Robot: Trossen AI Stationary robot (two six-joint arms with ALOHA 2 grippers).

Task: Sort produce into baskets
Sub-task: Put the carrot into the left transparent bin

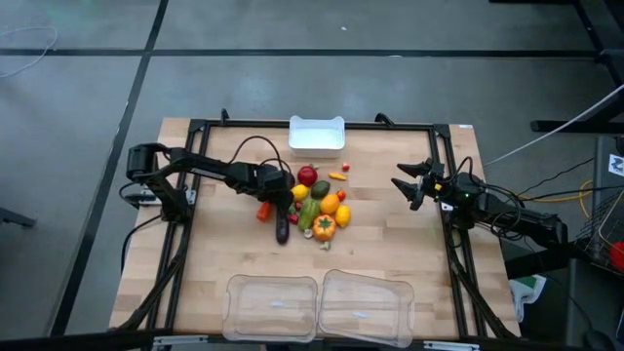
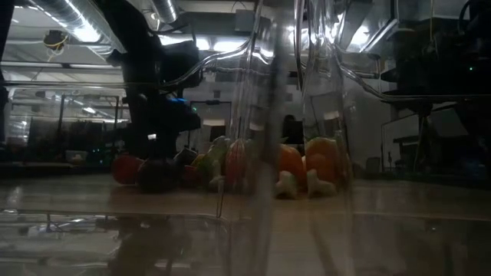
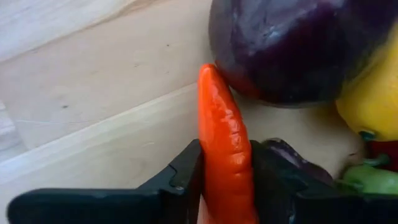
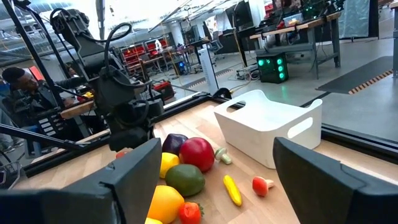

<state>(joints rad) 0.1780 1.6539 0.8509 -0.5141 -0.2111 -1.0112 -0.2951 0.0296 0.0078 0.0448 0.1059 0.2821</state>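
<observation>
Left gripper [image 3: 227, 186] clamped on slim orange toy carrot [image 3: 224, 143] at produce pile's left edge, right gripper [image 1: 414, 183] spread empty aside; both clear plastic rounded trays [image 1: 271, 308] and white rectangular bin [image 1: 317, 134] unfilled, sorting barely begun

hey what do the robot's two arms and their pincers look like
Both are slim black jointed arms mounted at the table's side edges, with black cables looping along them. The left pincer has two flat matte black plastic fingers. The right pincer has the same broad, dark, wedge-shaped fingers. No markings show on the fingers.
</observation>
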